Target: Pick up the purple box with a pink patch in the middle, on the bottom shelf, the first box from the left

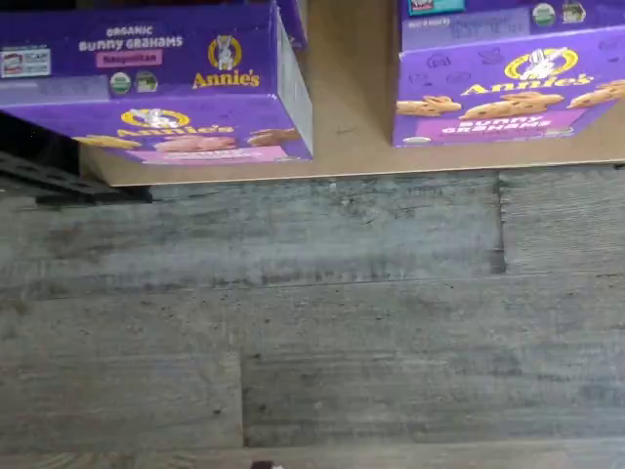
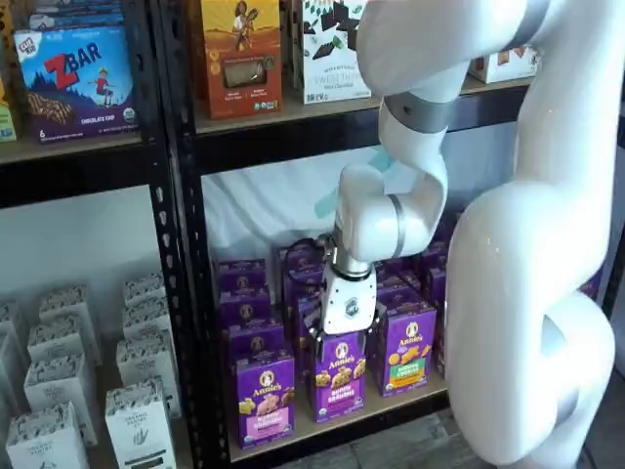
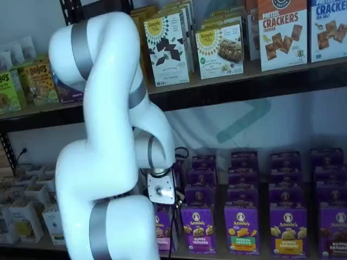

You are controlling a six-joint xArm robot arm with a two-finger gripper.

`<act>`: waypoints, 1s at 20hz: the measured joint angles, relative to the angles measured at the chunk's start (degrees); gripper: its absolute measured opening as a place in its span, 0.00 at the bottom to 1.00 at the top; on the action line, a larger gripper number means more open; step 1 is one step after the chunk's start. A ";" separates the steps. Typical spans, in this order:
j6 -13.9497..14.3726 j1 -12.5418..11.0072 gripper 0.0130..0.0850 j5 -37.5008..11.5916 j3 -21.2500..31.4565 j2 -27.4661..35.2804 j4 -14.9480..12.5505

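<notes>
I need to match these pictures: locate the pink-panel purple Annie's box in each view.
Wrist view: the purple box sits at the shelf's front edge, beside a second purple box.
Shelf view: front row, leftmost on the bottom shelf, at.
Shelf view: mostly hidden behind the arm, a sliver at.
Shared landmark: the neighbouring "Bunny Grahams" box.

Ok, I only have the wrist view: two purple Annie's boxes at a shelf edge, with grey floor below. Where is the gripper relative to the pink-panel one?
Observer: In a shelf view the gripper hangs in front of the purple-panel Annie's box, next to the pink-panel box, not in front of it.
Operator: Are the fingers open?
Observer: Yes, there is a gap between them and nothing is held.
Operator: What's behind the pink one?
Observer: More purple Annie's boxes are lined up behind it.
</notes>
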 joint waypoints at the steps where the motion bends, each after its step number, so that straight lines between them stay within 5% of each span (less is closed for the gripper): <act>1: 0.62 -0.10 1.00 -0.05 -0.78 0.89 -0.76; 6: 5.69 -0.65 1.00 0.93 -5.45 5.44 -6.58; 16: 10.44 -0.20 1.00 2.82 -13.12 11.94 -11.08; 20: 10.43 0.60 1.00 2.79 -15.61 13.91 -10.25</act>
